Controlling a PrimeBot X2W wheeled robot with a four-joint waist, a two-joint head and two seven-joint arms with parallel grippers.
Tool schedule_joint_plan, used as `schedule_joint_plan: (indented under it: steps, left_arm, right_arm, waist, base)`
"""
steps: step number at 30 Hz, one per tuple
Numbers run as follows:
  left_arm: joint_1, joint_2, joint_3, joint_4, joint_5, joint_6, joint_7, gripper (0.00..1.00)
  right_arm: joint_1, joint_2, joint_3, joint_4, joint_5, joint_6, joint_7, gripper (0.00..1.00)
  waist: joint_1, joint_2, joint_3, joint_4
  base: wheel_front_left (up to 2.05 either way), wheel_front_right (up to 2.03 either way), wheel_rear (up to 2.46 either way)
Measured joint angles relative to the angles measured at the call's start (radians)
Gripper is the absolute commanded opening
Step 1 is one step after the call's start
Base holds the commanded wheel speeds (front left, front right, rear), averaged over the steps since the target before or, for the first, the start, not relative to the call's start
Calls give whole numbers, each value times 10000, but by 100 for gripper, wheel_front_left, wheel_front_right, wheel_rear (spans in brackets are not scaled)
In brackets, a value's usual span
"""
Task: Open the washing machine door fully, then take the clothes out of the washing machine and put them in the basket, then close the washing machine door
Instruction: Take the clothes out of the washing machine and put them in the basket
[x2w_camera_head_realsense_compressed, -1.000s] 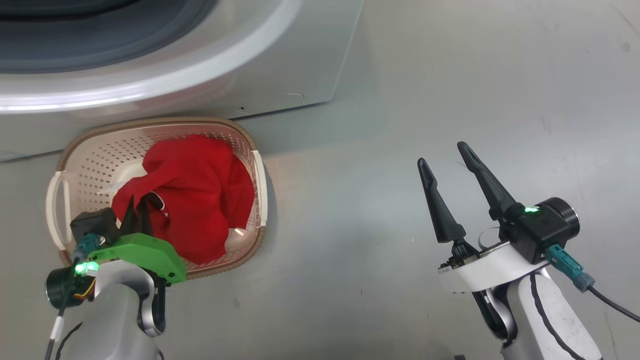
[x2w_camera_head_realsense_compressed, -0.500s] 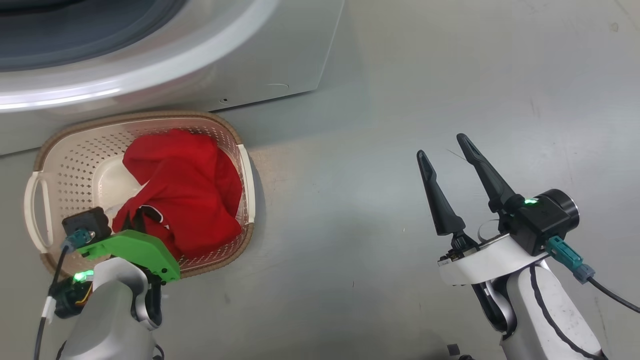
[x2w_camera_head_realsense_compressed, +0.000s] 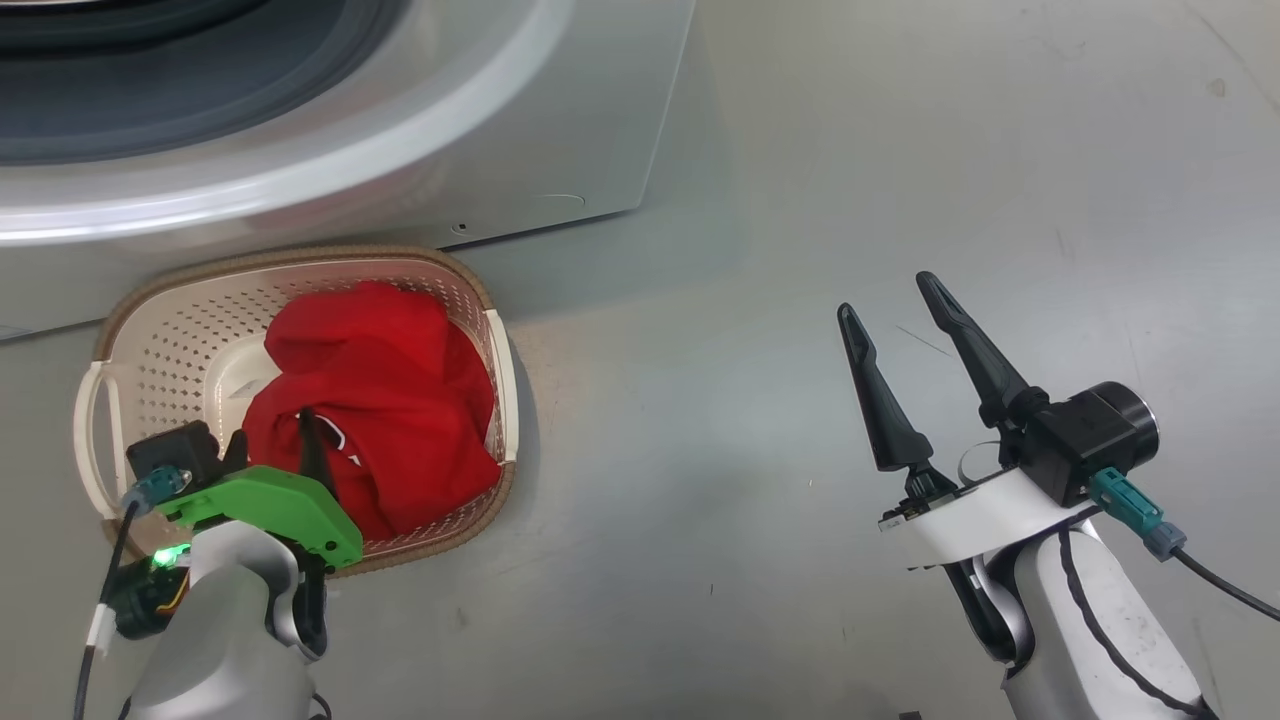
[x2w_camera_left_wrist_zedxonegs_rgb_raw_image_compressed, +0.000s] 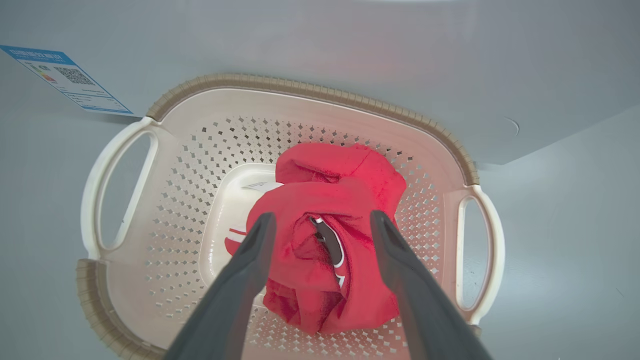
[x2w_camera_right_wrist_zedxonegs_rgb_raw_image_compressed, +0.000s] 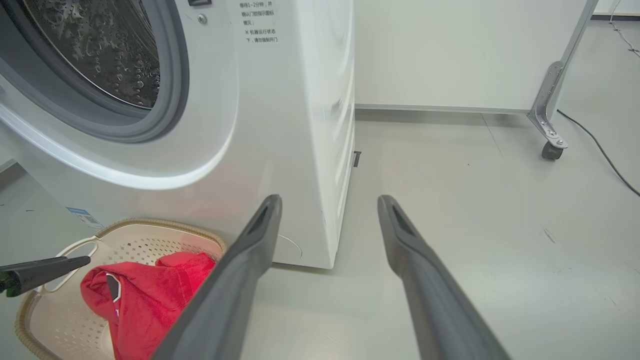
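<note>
The cream basket (x2w_camera_head_realsense_compressed: 300, 256) stands on the floor against the white washing machine (x2w_camera_head_realsense_compressed: 560, 130). Red clothes (x2w_camera_head_realsense_compressed: 390, 400) lie heaped inside it. My left gripper (x2w_camera_head_realsense_compressed: 272, 445) hangs over the basket's near side, open. In the left wrist view this gripper (x2w_camera_left_wrist_zedxonegs_rgb_raw_image_compressed: 321, 217) has one finger on either side of the clothes (x2w_camera_left_wrist_zedxonegs_rgb_raw_image_compressed: 325, 165), above the basket (x2w_camera_left_wrist_zedxonegs_rgb_raw_image_compressed: 310, 92). My right gripper (x2w_camera_head_realsense_compressed: 887, 296) is open and holds nothing, over bare floor to the right. In the right wrist view it (x2w_camera_right_wrist_zedxonegs_rgb_raw_image_compressed: 330, 200) points at the machine's (x2w_camera_right_wrist_zedxonegs_rgb_raw_image_compressed: 280, 100) corner; the steel drum (x2w_camera_right_wrist_zedxonegs_rgb_raw_image_compressed: 100, 45) is uncovered. The washing machine door is out of view.
A blue label (x2w_camera_left_wrist_zedxonegs_rgb_raw_image_compressed: 65, 77) is stuck low on the machine's front. Grey floor (x2w_camera_head_realsense_compressed: 800, 200) stretches to the right of the basket. Further off stand a metal frame leg on a caster (x2w_camera_right_wrist_zedxonegs_rgb_raw_image_compressed: 550, 145), a cable (x2w_camera_right_wrist_zedxonegs_rgb_raw_image_compressed: 600, 150) on the floor and a white wall.
My left gripper has opened and let go of the red clothes, which now rest in the basket. The head camera shifted a little; the right arm kept its pose.
</note>
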Motion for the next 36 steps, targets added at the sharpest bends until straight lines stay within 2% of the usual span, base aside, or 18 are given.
schedule_joint_plan:
  steps: [10, 18, 27, 36]
  left_arm:
    - [-7, -36, -328, 12, 92, -278, -529, 100]
    - [16, -46, -719, -617, 571, -422, -568, 100]
    - [104, -52, -708, -2721, 1375, -418, -568, 100]
    - [808, -48, -813, -4418, 1720, -412, -598, 100]
  right_arm:
    - [17, 8, -226, 226, 6, 0, 0, 100]
    - [248, 23, -460, 399, 52, 0, 0, 100]
    - [798, 42, -734, 497, 71, -48, 0, 100]
    - [1304, 71, -872, 539, 71, -115, 0, 100]
  waist:
    - [0, 0, -691, 147]
    - [0, 0, -1391, 320]
    - [0, 0, -2184, 528]
    - [0, 0, -2923, 749]
  base:
    - [0, 0, 0]
    - [0, 0, 0]
    - [0, 0, 0]
    - [0, 0, 0]
